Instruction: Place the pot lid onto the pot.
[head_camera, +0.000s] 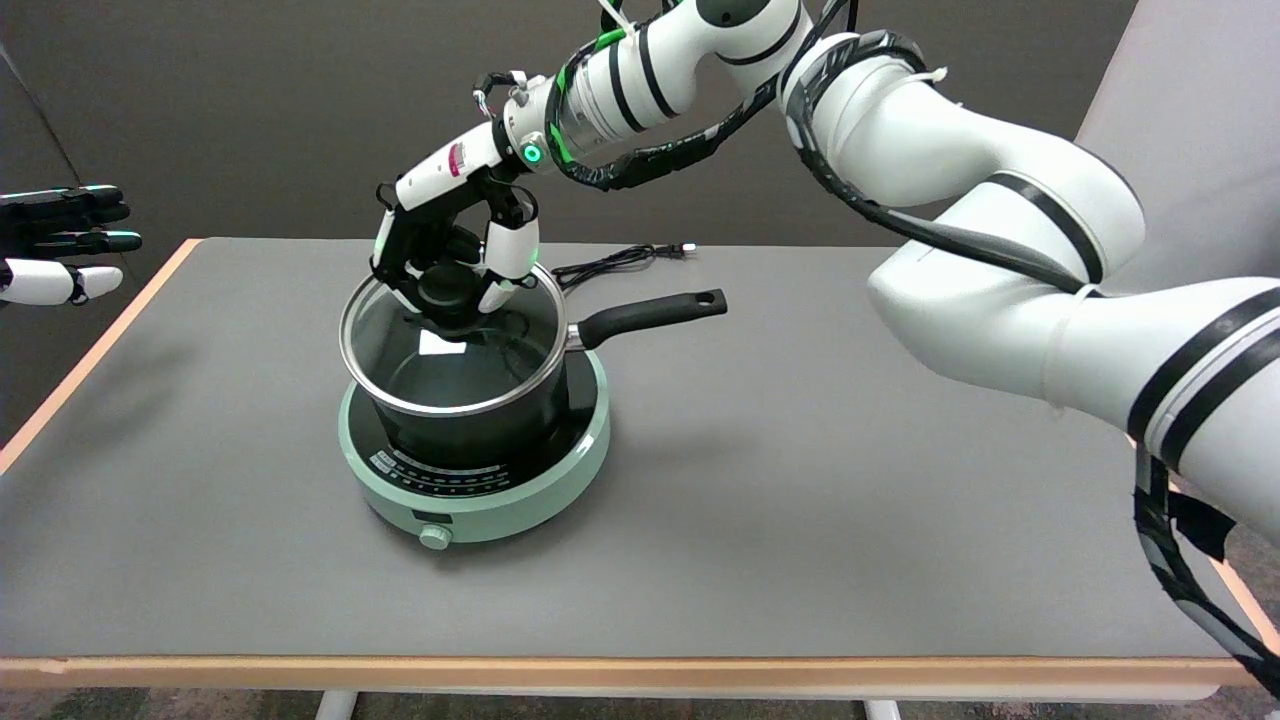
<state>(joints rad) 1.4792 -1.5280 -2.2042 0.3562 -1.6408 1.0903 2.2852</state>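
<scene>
A glass pot lid (440, 375) with a steel rim and a black knob (447, 284) lies over the mouth of the black pot (470, 430). It overhangs slightly to the left, and I cannot tell whether it is fully seated. The pot stands on a mint-green induction cooker (520, 500), with its black handle (650, 312) pointing right. My right hand (455, 255) reaches down from above and grips the knob, with fingers on both sides of it.
A black power cord (620, 258) lies on the grey table (800, 500) behind the cooker. The idle left hand (60, 245) hangs in the air at the far left. The right arm spans the upper right of the view.
</scene>
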